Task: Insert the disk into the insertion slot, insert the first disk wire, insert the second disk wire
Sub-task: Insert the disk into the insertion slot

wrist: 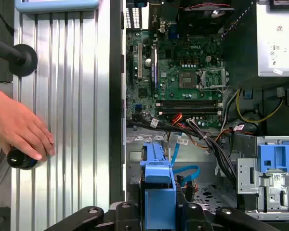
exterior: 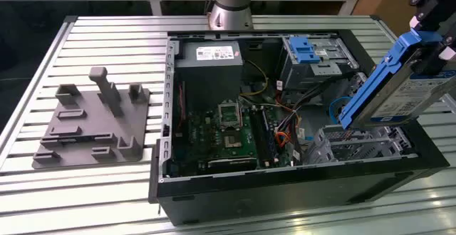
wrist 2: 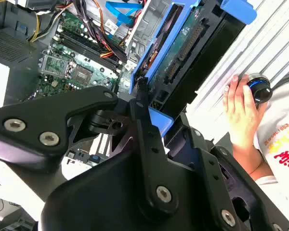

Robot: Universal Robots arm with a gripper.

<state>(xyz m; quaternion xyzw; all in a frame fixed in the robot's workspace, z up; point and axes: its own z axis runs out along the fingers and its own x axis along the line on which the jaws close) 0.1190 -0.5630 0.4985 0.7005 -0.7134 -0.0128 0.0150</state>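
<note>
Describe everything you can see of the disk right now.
The disk is a flat silver drive with a white label, framed in a bright blue plastic carrier. The second wrist view shows its green circuit board and connector. The gripper holds its upper end; it hangs tilted, lower end over the insertion slot, not yet in.

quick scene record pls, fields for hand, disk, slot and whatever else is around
hand: shut on the blue carrier of the disk
disk: tilted, in the air over the insertion slot, not yet in it
insertion slot: low perforated cage inside the open computer case
taller cage: blue latch, in the same case
blue cable: loose in the case by the slot
grey fixture: on the slatted table, at the exterior view's left of the case
person's hand: on a black knob beside the case
</note>
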